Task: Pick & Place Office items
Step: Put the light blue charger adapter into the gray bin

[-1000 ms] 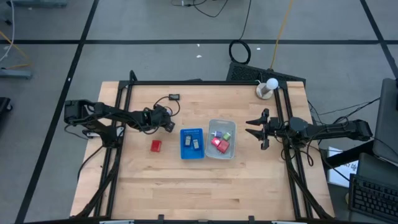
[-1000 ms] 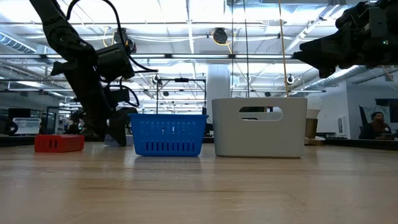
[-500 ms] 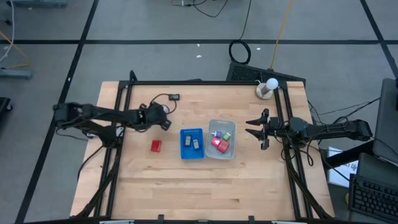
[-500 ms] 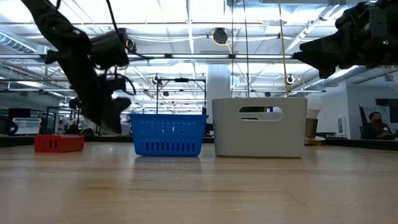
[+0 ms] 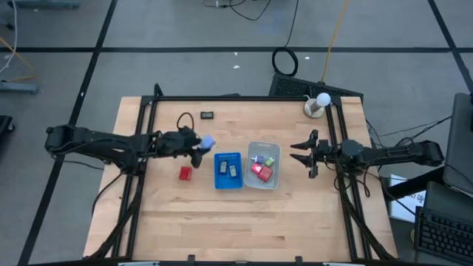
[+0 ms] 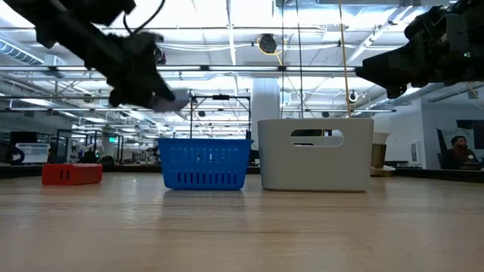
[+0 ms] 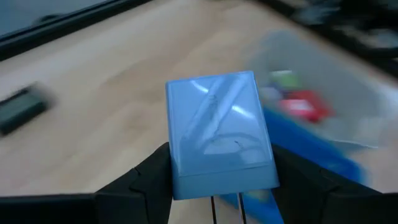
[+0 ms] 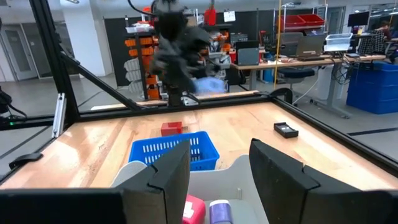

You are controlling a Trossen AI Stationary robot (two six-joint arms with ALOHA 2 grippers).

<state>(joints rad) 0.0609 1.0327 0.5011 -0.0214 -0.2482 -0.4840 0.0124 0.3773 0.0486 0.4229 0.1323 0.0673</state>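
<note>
Starting at the left, we're watching the left gripper [image 5: 201,145] holding a pale blue block [image 5: 208,140] in the air, just beside the blue ribbed tray's [image 5: 228,171] far left corner. The left wrist view is giving us what the overhead cannot: the block [image 7: 217,134] pinched squarely between the two dark fingers [image 7: 149,180]. A second ago that gripper was lower and farther back on the table; it's lifted and swung toward the trays. The red block [image 5: 185,173] is lying on the wood where it was, just left of the blue tray. A black flat rectangle [image 5: 208,114] is sitting well back. Moving right, the clear plastic tray [image 5: 263,165] is showing red, green and pale pieces from above; in the low view its pale wall [image 6: 315,154] is hiding them all. Farthest right, the right gripper [image 5: 302,154] is hovering beside that tray, its fingers spread apart and carrying nothing, unmoved since earlier.
</note>
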